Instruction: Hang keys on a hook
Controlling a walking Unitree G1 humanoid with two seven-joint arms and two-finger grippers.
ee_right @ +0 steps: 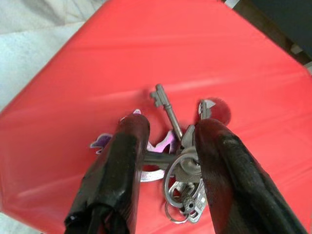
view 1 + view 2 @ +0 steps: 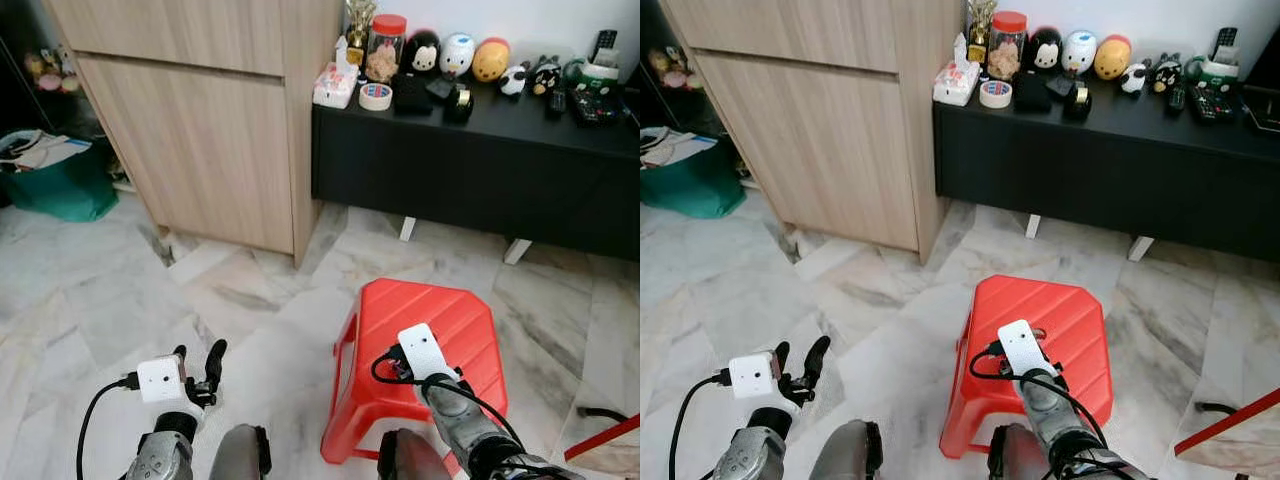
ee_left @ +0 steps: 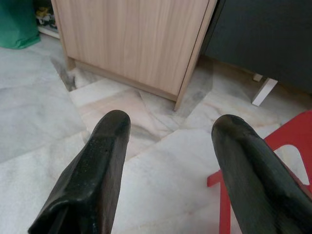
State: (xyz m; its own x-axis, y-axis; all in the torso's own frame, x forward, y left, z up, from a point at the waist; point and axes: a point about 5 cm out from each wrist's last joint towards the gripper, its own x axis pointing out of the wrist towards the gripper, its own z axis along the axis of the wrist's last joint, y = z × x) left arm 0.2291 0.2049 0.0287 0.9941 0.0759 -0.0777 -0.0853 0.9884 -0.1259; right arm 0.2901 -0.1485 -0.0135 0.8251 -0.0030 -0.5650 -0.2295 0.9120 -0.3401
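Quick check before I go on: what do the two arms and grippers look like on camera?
Both arms are silver-grey metal. The left gripper and right gripper each have two long, matte black, round-tipped fingers. A white box with a small dark hole sits on each wrist, with a black cable looping back along the arm.

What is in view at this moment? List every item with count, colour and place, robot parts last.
keys: one bunch, silver with a purple tag, on the stool top between the right gripper's fingers
stool: one, red plastic, on the marble floor in front of the robot
wooden cabinet: one, light wood, to the left of the black console
black console: one, against the wall, its top crowded with small things
jar: one, red lid, on the console
tape roll: one, white, on the console
round figurines: three; black, white, orange; at the console's back
green bag: one, far left on the floor
left gripper: open, high over the floor
right gripper: astride the keys, over the stool
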